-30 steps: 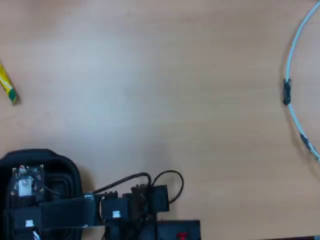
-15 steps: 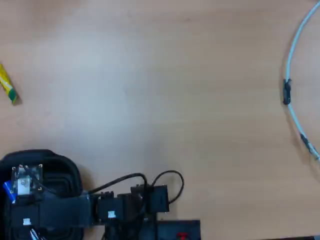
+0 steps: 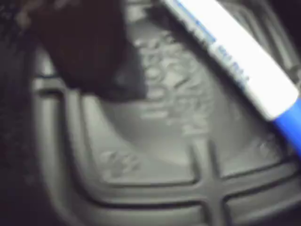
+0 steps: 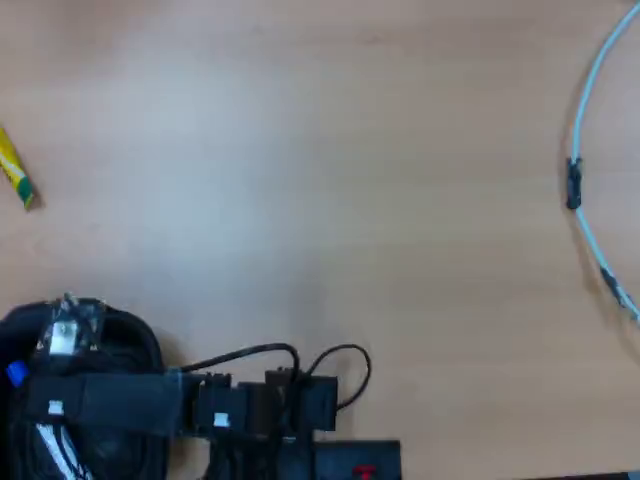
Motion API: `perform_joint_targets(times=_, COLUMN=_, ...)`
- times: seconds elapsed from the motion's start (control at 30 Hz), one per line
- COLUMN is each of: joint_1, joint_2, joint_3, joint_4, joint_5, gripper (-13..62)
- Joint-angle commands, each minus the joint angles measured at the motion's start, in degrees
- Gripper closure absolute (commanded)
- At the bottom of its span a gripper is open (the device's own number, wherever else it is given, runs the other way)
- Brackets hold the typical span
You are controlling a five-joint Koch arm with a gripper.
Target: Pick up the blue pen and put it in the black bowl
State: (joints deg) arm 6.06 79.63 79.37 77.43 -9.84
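Observation:
In the wrist view the black bowl (image 3: 155, 141) fills the frame, and its raised square pattern shows on the floor. The blue pen (image 3: 235, 56), white-barrelled with blue print, crosses the upper right over the bowl's inside, its blue cap at the right edge. One dark finger (image 3: 84, 47) hangs at the upper left, apart from the pen. The other jaw is out of view. In the overhead view my gripper (image 4: 62, 330) and arm cover the bowl (image 4: 140, 340) at the bottom left. The pen's blue cap (image 4: 14, 374) pokes out near the bowl's left rim.
In the overhead view a short yellow-and-green stick (image 4: 14, 175) lies at the far left of the wooden table (image 4: 330, 180). A pale cable (image 4: 585, 150) curves along the right edge. The arm's base and wires (image 4: 290, 410) sit at the bottom middle.

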Motion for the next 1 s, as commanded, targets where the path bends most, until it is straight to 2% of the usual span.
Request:
perform_joint_targets(times=0.0, joint_1=4.7, joint_2=3.3, joint_3=-2.3, joint_4=5.9, joint_5=0.4, gripper=0.4)
perform_joint_targets(times=0.27, joint_1=24.1, joint_2=16.1, joint_3=-4.6, joint_4=14.2, joint_5=-3.7, gripper=2.7)
perform_joint_targets(times=0.43, joint_1=34.6, joint_2=22.3, joint_3=-3.2, joint_4=16.5, joint_5=-6.4, gripper=17.1)
perform_joint_targets(times=0.6, joint_1=60.3, joint_2=23.3, joint_3=5.5, joint_4=15.5, joint_5=-6.2, gripper=33.1)
perform_joint_targets(times=0.73, joint_1=74.4, joint_2=21.7, joint_3=8.7, joint_4=13.0, joint_5=-6.3, gripper=45.2)
perform_joint_targets(times=0.83, joint_1=83.0, joint_2=18.4, joint_3=12.7, joint_4=8.7, joint_5=-6.2, gripper=50.9)
perform_joint_targets(times=0.97, joint_1=90.4, joint_2=17.8, joint_3=20.1, joint_4=4.5, joint_5=-6.2, gripper=51.6)
